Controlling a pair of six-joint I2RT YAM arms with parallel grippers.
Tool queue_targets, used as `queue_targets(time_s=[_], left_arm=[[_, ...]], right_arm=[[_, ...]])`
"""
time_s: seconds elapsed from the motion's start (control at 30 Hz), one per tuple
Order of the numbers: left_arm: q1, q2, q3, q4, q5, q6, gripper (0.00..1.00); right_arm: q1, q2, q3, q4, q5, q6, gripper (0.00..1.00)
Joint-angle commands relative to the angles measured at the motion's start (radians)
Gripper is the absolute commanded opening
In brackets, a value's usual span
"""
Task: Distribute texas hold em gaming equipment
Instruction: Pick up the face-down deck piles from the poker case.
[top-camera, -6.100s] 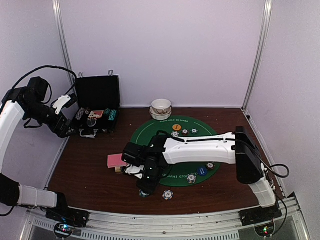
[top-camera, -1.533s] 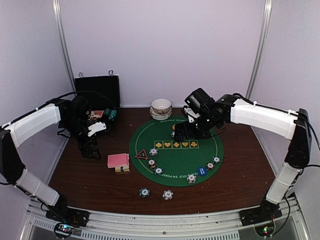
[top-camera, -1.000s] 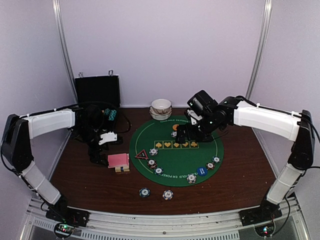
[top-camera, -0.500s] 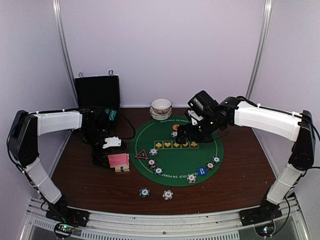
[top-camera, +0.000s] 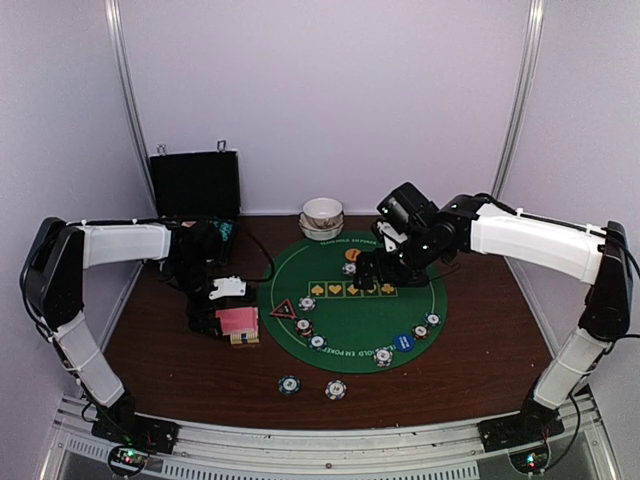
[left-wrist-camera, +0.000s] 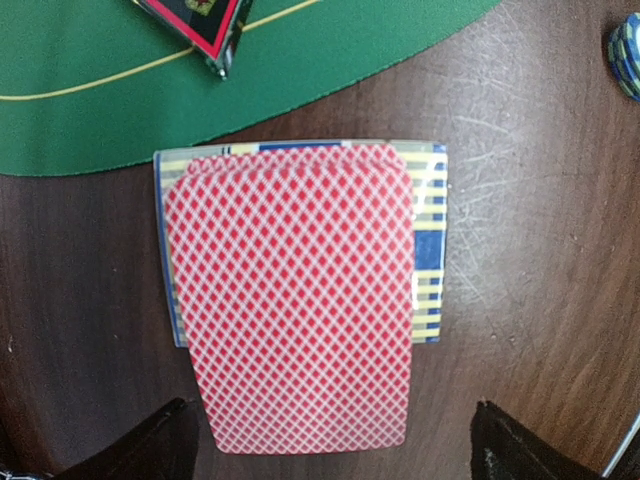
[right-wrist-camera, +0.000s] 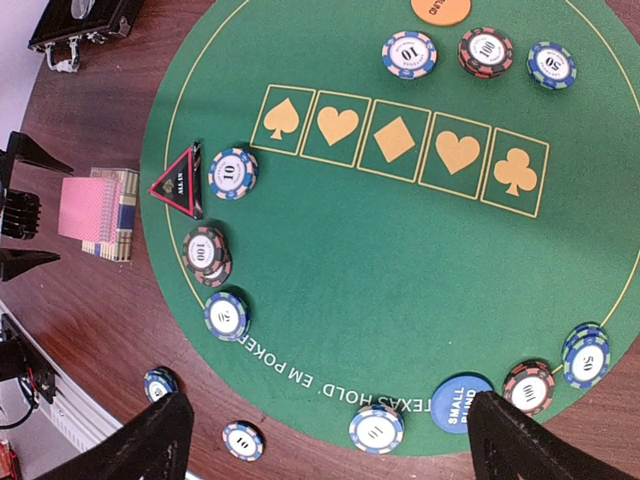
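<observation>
Left end effector (left-wrist-camera: 330, 450), fingers spread, flanking the near end of pink-backed playing cards (left-wrist-camera: 290, 310) lying on a striped box (left-wrist-camera: 428, 250) on the bench (left-wrist-camera: 540, 230), beside the green mat (left-wrist-camera: 100, 90). Right end effector (right-wrist-camera: 330, 440) spread above mat, seemingly touching nothing.

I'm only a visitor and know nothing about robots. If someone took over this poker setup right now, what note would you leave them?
Left gripper: open around the pink card deck, not closed on it. The deck lies on a striped box on the table, beside the green mat.
Right gripper: open, empty, above the mat.
Done: chips sit around the mat's edge; the triangle marker, orange disc and blue disc are on it.
Left: two chips lie off the mat at the front; no cards are dealt, so the five card spots are bare.
</observation>
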Motion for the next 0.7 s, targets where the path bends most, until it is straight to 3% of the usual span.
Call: queue_targets(time_s=[0.0, 0.67], left_arm=[[-0.007, 0.007, 0.03, 0.022, -0.01, -0.004, 0.98], [-0.02, 0.047, 0.025, 0.051, -0.05, -0.016, 0.98]], right_arm=[[0.003, -0.041, -0.017, -0.014, 0.007, 0.004, 1.0], [0.003, -0.048, -0.021, -0.02, 0.011, 0.001, 1.0]])
